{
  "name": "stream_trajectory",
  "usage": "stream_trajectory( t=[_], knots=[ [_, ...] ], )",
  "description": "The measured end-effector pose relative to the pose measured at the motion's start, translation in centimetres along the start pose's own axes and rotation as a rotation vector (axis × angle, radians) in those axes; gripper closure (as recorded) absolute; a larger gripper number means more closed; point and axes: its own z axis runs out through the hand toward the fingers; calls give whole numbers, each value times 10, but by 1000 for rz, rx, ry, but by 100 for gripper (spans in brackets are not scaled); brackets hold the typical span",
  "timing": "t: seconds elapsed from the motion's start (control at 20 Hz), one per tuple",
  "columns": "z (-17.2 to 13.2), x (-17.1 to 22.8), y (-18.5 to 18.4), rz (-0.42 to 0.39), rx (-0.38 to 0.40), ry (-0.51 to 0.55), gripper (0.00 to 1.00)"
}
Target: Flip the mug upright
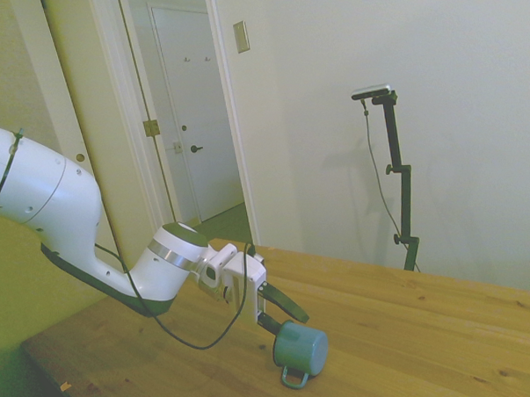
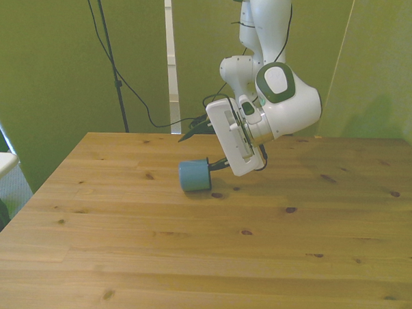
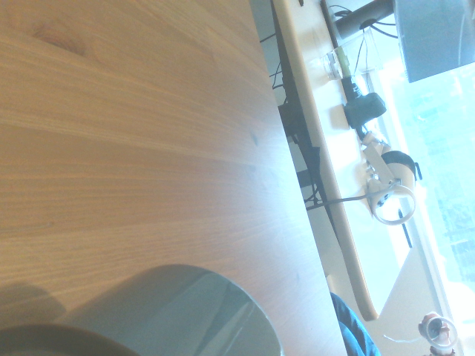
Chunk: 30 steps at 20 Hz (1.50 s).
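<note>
A wooden table point(image 2: 187, 263) of knotty pine planks fills the lower half of the front view, backed by yellow-green walls; in the side view a pale wall and a white panelled door point(image 1: 195, 114) stand at upper left. The white arm point(image 1: 64, 225) slants down from the left of the side view, its gripper point(image 1: 283, 316) lowered to table height near the frame's lower middle. The dark fingers point(image 1: 283, 303) are spread wide, one riding above, the other low and reaching the open end of the mug point(image 1: 301, 349); whether that finger is inside the rim or merely touching it cannot be told. The teal mug lies on its side on the table, left of centre in the front view point(image 2: 194, 175), its thin loop handle point(image 1: 294, 377) resting against the wood. It looks light, rigid and slick-glazed, likely to roll or skid on smooth boards; the rim wall seems the surest place to pinch.
</note>
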Motion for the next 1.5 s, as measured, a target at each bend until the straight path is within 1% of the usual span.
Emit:
stream_trajectory(
  t=[0.45,0.9,1.4,1.5],
  knots=[
    [2,-2,-3,-4,-3,1,100],
    [11,-6,-8,-8,-17,-5,100],
    [9,-3,-10,4,-12,-3,100],
    [7,-1,-11,13,0,-11,100]
  ],
)
